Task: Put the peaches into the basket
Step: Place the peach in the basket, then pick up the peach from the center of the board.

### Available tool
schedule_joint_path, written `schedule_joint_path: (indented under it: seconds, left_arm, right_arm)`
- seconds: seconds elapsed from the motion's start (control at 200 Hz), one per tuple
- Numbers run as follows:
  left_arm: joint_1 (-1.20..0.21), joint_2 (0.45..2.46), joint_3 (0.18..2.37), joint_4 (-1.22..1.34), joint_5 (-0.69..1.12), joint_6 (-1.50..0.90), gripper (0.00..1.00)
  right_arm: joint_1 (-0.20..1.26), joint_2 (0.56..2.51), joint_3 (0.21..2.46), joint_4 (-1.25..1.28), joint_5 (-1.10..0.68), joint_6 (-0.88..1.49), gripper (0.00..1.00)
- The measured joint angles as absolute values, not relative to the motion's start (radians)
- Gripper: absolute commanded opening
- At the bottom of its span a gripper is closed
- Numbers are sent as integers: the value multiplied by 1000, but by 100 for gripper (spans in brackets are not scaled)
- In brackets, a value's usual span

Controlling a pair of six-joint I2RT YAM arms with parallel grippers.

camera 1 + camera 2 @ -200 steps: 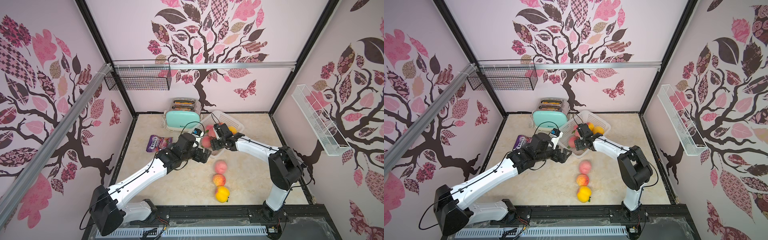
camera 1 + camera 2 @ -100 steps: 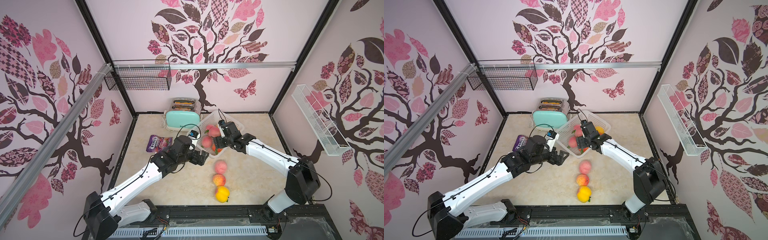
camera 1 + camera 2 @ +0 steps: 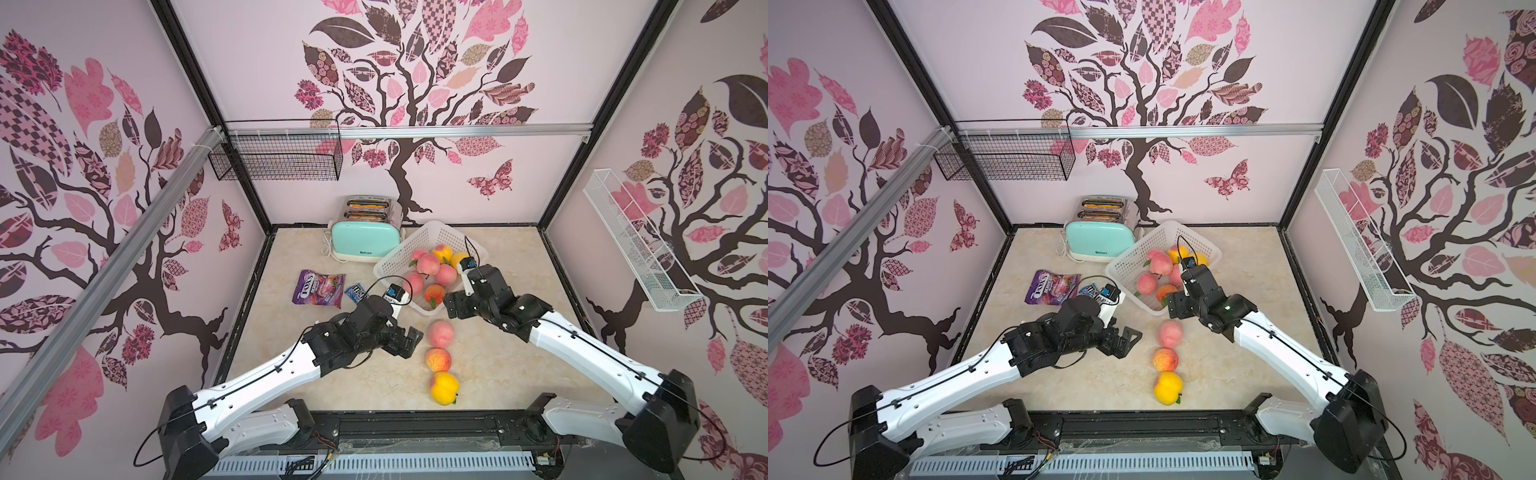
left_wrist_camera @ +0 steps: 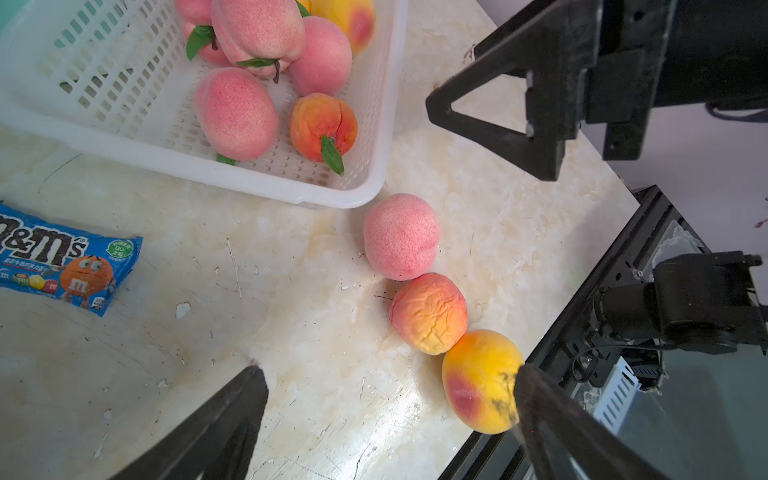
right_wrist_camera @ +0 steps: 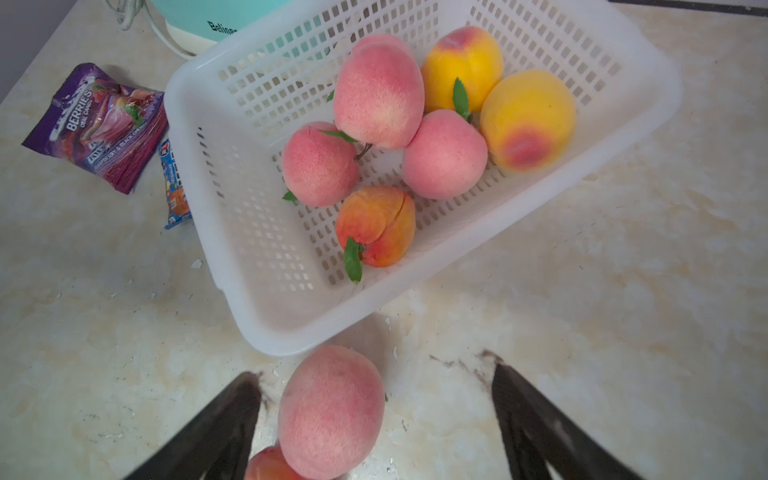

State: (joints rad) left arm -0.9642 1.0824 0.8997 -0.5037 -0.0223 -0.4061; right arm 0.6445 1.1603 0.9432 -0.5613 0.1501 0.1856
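Note:
The white basket (image 3: 409, 246) (image 3: 1148, 245) (image 5: 257, 257) sits beside the toaster and holds several peaches (image 3: 429, 264) (image 5: 378, 99). Three more peaches lie in a row on the table in front of it: a pink peach (image 3: 441, 333) (image 4: 401, 237) (image 5: 330, 409), an orange-red peach (image 3: 438, 359) (image 4: 429, 312) and a yellow peach (image 3: 444, 387) (image 4: 478, 380). My right gripper (image 3: 454, 306) (image 5: 376, 374) hangs open over the pink one, by the basket's near corner, holding nothing. My left gripper (image 3: 411, 343) (image 4: 388, 374) is open and empty, just left of the row.
A mint toaster (image 3: 365, 245) stands at the back. A purple candy bag (image 3: 318, 287) and a blue M&M's packet (image 3: 356, 291) lie left of the basket. A black wire basket (image 3: 278, 158) and a white wire shelf (image 3: 636, 241) hang on the walls.
My right gripper has drawn back from over the basket to just outside its near corner, and its jaws have widened. My left gripper has moved toward the front of the table.

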Motion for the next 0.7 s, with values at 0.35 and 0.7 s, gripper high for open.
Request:
schedule_joint_path:
  seconds: [0.35, 0.7]
  left_arm:
    - [-1049, 1026, 819, -503, -77, -468, 97]
    - [-1106, 934, 727, -519, -116, -532, 97]
  right_arm:
    - [769, 950, 763, -636, 165, 335, 90]
    - [938, 811, 667, -695, 200, 497, 91]
